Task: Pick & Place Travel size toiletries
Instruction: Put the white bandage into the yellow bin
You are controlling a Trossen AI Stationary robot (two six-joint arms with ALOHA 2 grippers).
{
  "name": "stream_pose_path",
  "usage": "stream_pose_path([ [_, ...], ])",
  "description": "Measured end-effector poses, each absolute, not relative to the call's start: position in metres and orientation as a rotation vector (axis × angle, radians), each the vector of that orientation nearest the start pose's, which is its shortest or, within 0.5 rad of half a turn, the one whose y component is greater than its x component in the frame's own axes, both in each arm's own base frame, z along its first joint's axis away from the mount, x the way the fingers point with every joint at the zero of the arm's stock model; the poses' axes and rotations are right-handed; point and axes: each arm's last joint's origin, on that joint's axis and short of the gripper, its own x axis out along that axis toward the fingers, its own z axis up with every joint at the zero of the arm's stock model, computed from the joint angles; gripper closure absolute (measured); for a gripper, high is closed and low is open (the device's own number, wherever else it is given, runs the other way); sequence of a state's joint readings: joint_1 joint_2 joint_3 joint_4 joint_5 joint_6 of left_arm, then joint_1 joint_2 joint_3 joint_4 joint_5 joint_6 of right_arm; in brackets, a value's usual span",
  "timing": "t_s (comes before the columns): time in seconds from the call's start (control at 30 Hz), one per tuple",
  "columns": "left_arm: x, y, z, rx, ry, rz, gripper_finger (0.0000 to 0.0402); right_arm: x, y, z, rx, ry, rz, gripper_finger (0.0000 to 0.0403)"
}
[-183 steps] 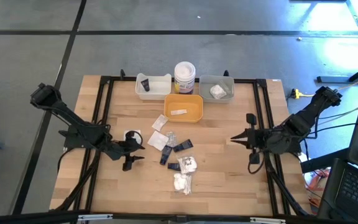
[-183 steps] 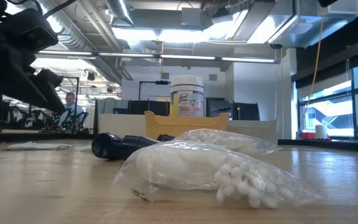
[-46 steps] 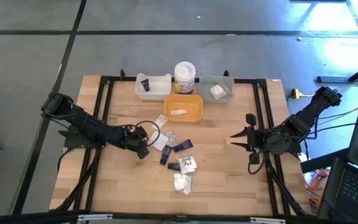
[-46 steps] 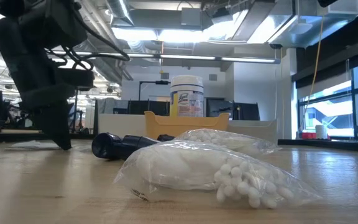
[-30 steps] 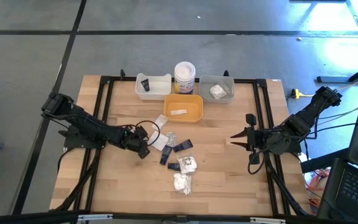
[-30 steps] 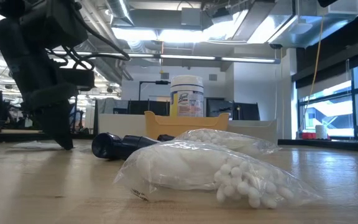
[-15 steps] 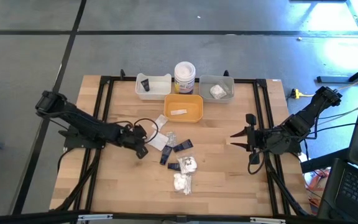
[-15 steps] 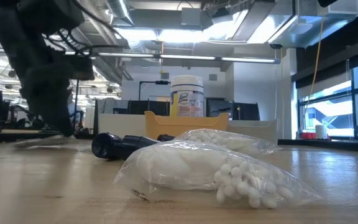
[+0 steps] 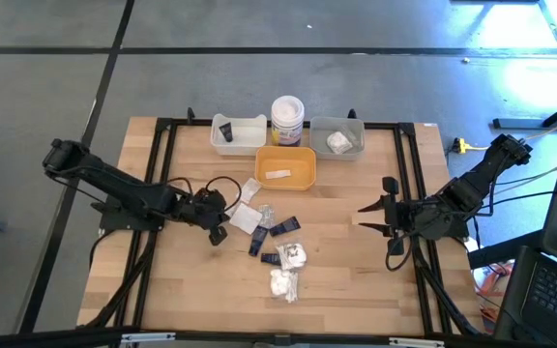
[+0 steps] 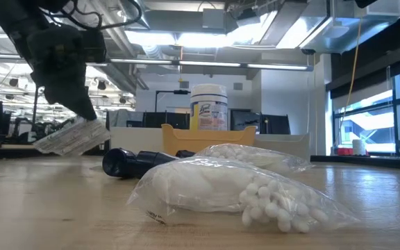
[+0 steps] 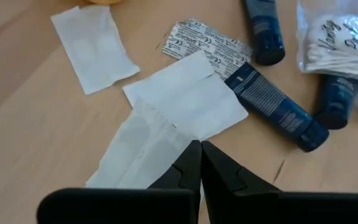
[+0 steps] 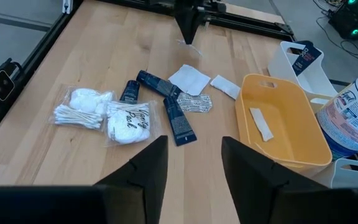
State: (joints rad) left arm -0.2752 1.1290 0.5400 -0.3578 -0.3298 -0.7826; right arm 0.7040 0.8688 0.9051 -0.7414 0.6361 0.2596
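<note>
We hold a flat white sachet (image 11: 143, 149) pinched by its edge in our left gripper (image 11: 201, 163), lifted clear of the pile for carrying toward the yellow tray (image 9: 286, 167). Our right gripper (image 12: 194, 163) waits well apart from that tray, fingers parted, empty.

A flat white sachet (image 11: 143, 149) hangs tilted above the table, pinched at one edge. Two more white sachets (image 9: 247, 218) and a printed foil packet (image 11: 206, 47) lie flat at mid-table, left of three dark tubes (image 9: 283, 226). Two clear bags of cotton pieces (image 9: 288, 257) lie nearer.
</note>
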Motion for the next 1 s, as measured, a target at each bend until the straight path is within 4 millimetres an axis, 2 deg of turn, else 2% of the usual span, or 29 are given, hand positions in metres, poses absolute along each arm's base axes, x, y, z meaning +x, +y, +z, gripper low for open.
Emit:
stream_pose_path([
  [0.37,0.197,-0.044,0.169,-0.424,0.951,0.296,0.0392,0.134,0.091,0.315,-0.185,0.553,-0.007,0.0229],
  [0.73,0.197,-0.044,0.169,-0.369,0.951,0.270,0.0307,0.134,0.091,0.315,-0.185,0.553,-0.007,0.0214],
  [1.0,0.198,-0.043,0.167,-0.308,0.954,0.275,0.0301,0.134,0.091,0.315,-0.185,0.553,-0.007,0.0207],
])
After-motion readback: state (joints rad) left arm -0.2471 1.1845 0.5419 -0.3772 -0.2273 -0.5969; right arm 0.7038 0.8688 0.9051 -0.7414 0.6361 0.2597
